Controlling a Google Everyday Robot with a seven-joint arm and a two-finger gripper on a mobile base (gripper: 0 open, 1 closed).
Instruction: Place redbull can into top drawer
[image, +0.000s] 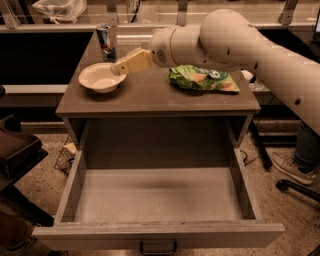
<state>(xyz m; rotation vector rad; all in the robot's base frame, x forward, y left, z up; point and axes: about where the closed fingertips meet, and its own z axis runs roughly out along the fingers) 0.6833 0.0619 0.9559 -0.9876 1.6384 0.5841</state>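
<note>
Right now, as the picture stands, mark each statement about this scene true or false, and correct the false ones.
1. The redbull can stands upright on the cabinet top, behind the bowl. True.
2. The top drawer is shut. False: it is pulled wide open.
3. The gripper is over the cabinet top, at the edge of the bowl, short of the can. True.
4. The green snack bag lies in the bowl. False: it lies flat on the cabinet top, apart from the bowl.
</note>
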